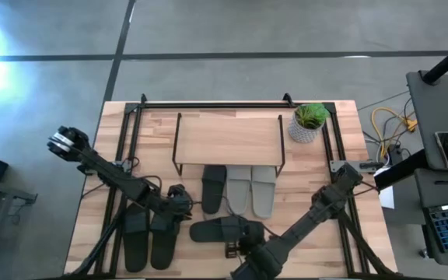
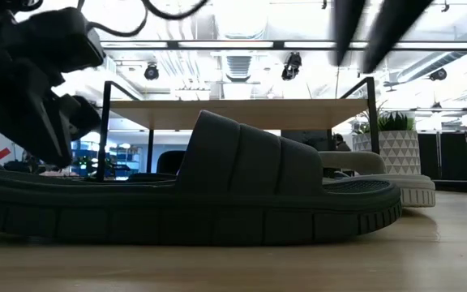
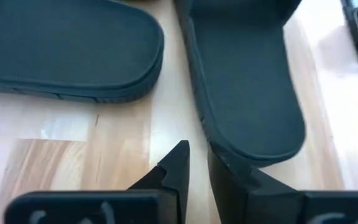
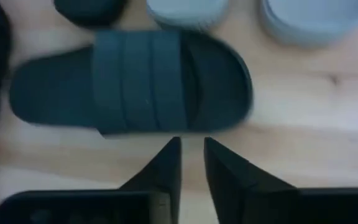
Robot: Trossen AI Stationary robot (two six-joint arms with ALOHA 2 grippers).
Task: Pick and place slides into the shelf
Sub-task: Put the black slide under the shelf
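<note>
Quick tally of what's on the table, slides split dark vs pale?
Dark slides: 4
Pale grey slides: 2
Shelf: 1
Potted plant: 1
Total: 8

The light wooden worktop (image 1: 92, 210) carried the low shelf (image 1: 228, 138) near its back edge, with a potted plant (image 1: 308, 123) just beside it. One dark slide (image 1: 214, 188) and two pale grey slides (image 1: 251, 190) lay partly under the shelf's front. A dark olive slide (image 1: 222, 230) lay sideways nearer the front, and a black pair (image 1: 148, 241) rested on the left.
</note>
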